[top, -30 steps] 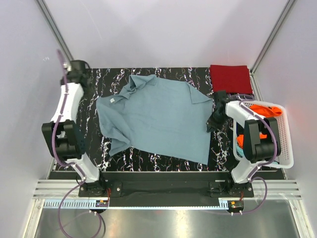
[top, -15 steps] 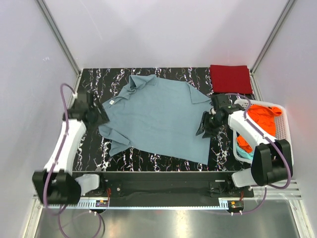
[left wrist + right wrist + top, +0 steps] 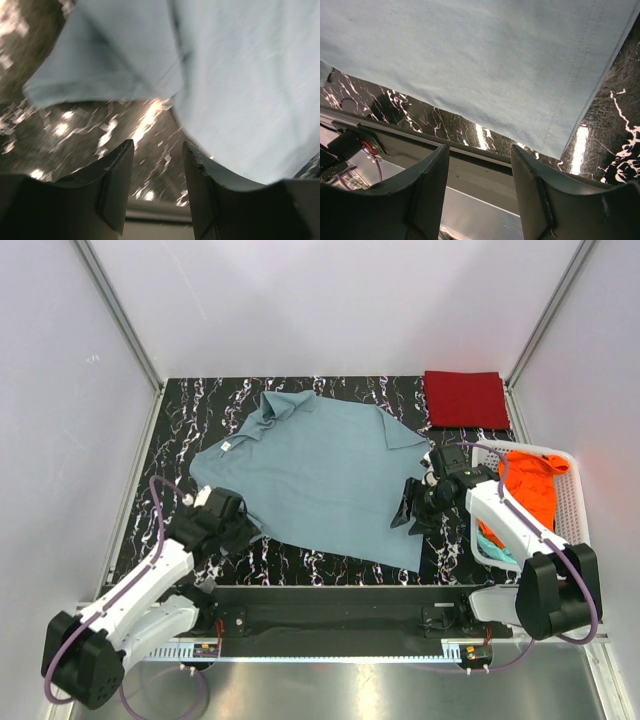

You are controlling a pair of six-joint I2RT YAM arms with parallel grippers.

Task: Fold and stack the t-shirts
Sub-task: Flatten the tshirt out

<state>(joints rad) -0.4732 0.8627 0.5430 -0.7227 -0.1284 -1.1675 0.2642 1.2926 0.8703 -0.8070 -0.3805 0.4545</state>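
one is done: the dark red t-shirt [image 3: 465, 398] lies folded at the far right corner of the table [image 3: 180, 425]. the grey-blue t-shirt [image 3: 320, 475] lies spread in the middle, not yet folded. the orange t-shirt [image 3: 525, 480] and teal t-shirt [image 3: 492, 548] wait in the white basket [image 3: 575, 540]. the left gripper [image 3: 157, 145], fingers spread and empty, hovers at the near left sleeve. the right gripper [image 3: 480, 150], also spread, is by the near right corner. the near hem is close to the table edge, and the bare room is at the left.
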